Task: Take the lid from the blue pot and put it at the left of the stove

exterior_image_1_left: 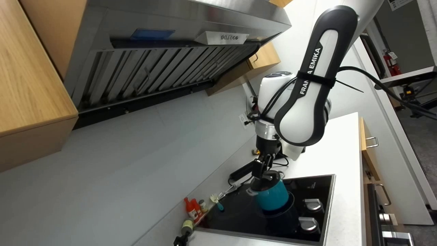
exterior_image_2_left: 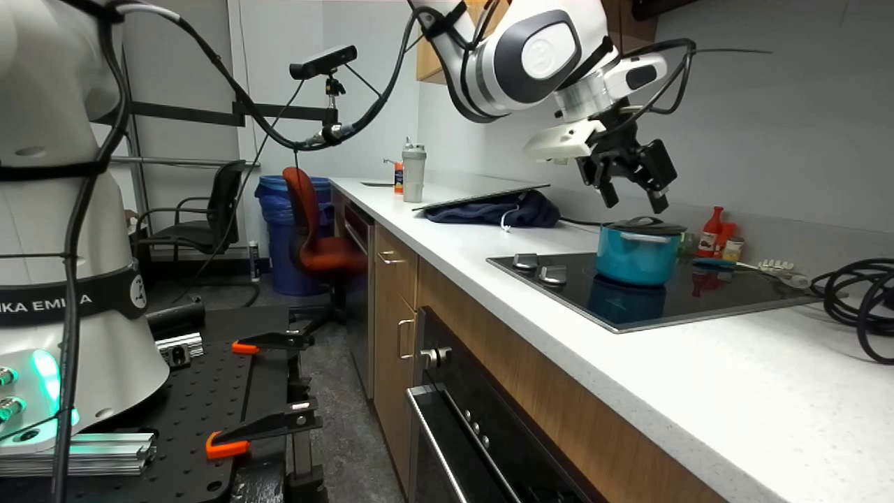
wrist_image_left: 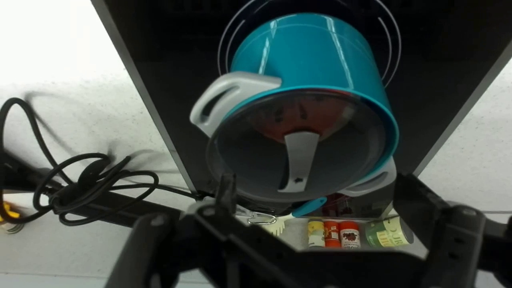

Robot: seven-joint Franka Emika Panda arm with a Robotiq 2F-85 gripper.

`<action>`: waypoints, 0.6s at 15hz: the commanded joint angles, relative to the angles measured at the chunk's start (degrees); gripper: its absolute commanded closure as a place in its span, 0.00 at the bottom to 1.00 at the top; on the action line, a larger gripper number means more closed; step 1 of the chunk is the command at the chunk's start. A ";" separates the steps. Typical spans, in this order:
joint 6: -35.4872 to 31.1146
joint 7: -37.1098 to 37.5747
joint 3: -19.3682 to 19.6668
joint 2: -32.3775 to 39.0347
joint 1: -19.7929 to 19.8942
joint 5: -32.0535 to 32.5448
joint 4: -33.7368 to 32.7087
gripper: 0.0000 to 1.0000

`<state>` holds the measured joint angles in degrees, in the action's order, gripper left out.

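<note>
The blue pot (exterior_image_1_left: 273,196) stands upright on the stove (exterior_image_1_left: 235,208); both also show in an exterior view, pot (exterior_image_2_left: 634,257) and stove (exterior_image_2_left: 726,290). Its dark glass lid (wrist_image_left: 256,160) with a grey strap handle (wrist_image_left: 303,158) lies on the pot (wrist_image_left: 308,56). The lid also shows in both exterior views (exterior_image_1_left: 267,180) (exterior_image_2_left: 649,226). A strip of teal rim shows beside the lid in the wrist view. My gripper (exterior_image_2_left: 634,201) is open and empty, a little above the lid. In the wrist view its fingers (wrist_image_left: 316,182) are spread wide, with the handle between and beyond them.
Red bottles (exterior_image_1_left: 191,209) (exterior_image_2_left: 709,232) and small jars stand behind the stove by the wall. A teal-handled pasta server (wrist_image_left: 310,207) lies at the stove's back edge. Coiled black cables (exterior_image_2_left: 866,300) lie on the counter. Silver knobs (exterior_image_2_left: 553,274) line the stove's front. A range hood (exterior_image_1_left: 164,65) hangs above.
</note>
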<state>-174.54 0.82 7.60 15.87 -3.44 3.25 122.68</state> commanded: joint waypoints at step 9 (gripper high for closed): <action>-0.66 2.54 3.06 3.40 -3.62 0.87 -2.71 0.00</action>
<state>-174.54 1.30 9.07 17.23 -5.39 3.25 122.39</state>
